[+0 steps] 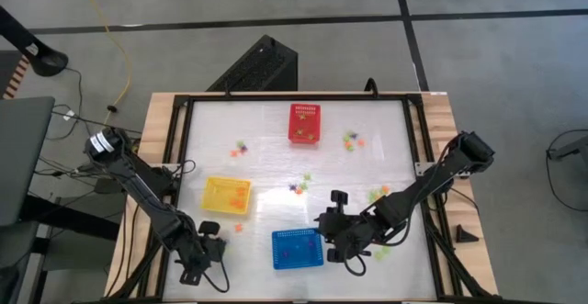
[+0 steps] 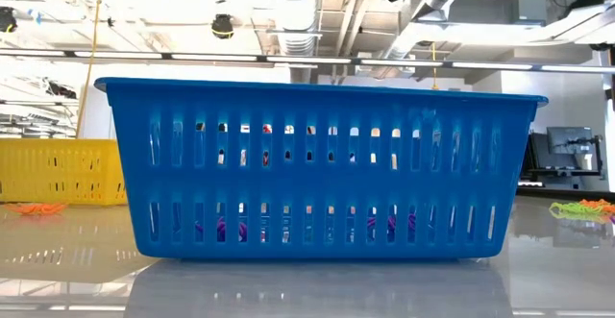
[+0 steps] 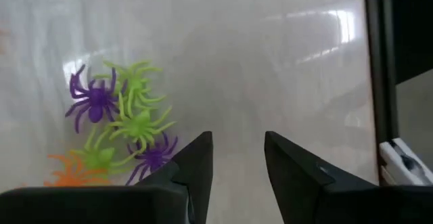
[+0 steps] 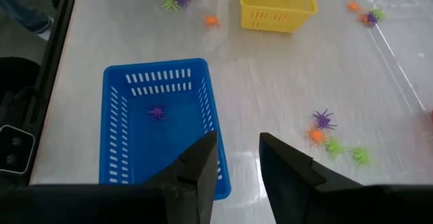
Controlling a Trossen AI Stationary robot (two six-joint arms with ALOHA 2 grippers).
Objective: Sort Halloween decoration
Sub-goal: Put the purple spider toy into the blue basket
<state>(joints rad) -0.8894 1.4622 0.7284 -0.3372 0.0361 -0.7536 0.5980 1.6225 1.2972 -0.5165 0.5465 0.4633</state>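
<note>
The decorations are tiny plastic spiders in purple, green and orange. A cluster of spiders [image 3: 122, 126] lies on the table just ahead of my left gripper [image 3: 237, 139], which is open and stands near the table's near-left corner [image 1: 208, 240]. My right gripper [image 4: 238, 139] is open and hovers beside the blue basket's right end [image 1: 326, 237]. The blue basket [image 4: 159, 126] holds a purple spider [image 4: 157, 112]. More spiders [image 4: 331, 139] lie loose on the table, apart from both grippers.
The yellow basket [image 1: 226, 196] sits left of centre and the red basket [image 1: 305, 123] near the far edge. Loose spiders [image 1: 352, 140] lie near the red basket and by the right arm [image 1: 377, 194]. The blue basket [image 2: 317, 169] fills the low view.
</note>
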